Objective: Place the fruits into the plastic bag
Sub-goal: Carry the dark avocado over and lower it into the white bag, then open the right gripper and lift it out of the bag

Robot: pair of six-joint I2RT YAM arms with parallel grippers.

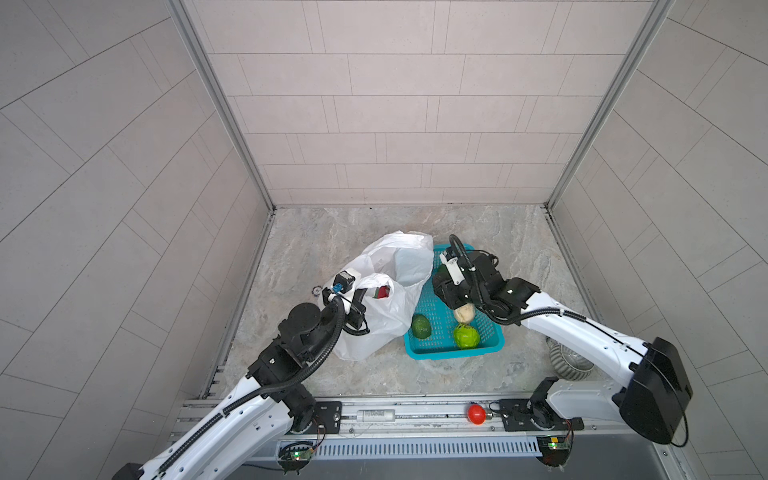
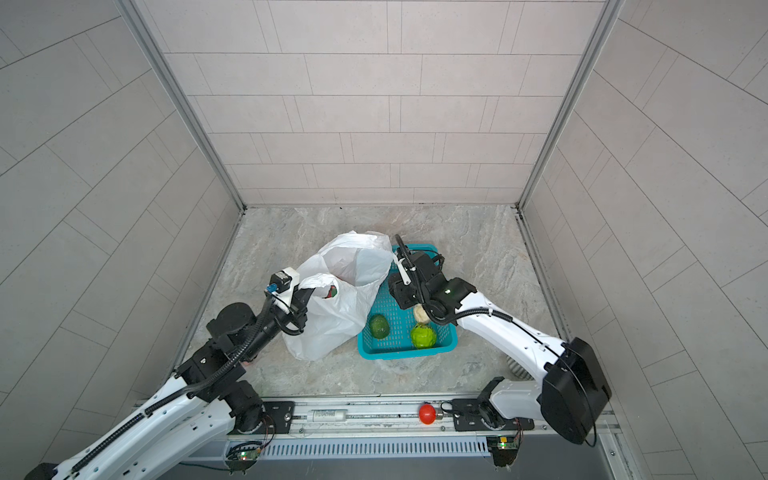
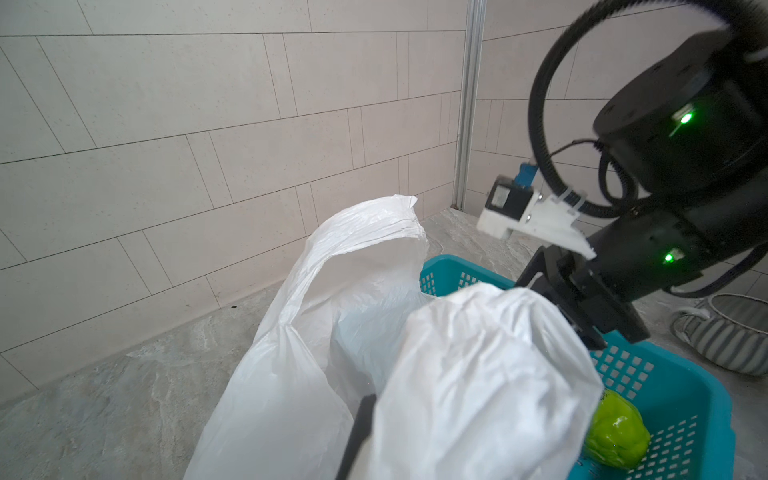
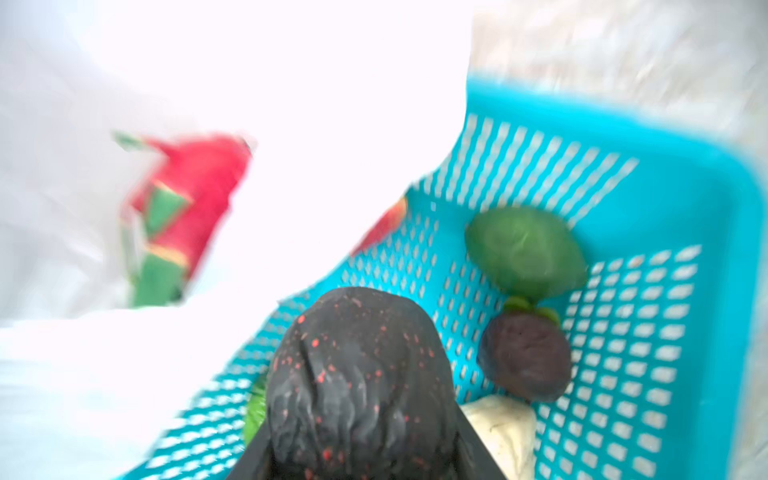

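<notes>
The left gripper (image 1: pixel 363 298) was fully clenched on a loop handle of the plastic bag (image 1: pixel 386 324), and the bag's mouth stood open. The right gripper (image 4: pixel 361 440), with its jaws about half apart, grasped a black oval fruit (image 4: pixel 357 365) above the teal basket (image 4: pixel 685 174), just beside the bag. The dragon fruit (image 4: pixel 187 208) lay inside the bag, and the avocado (image 1: pixel 421 326) lay in the basket. The print on the grey cylinder (image 1: pixel 376 414) was too small to read.
</notes>
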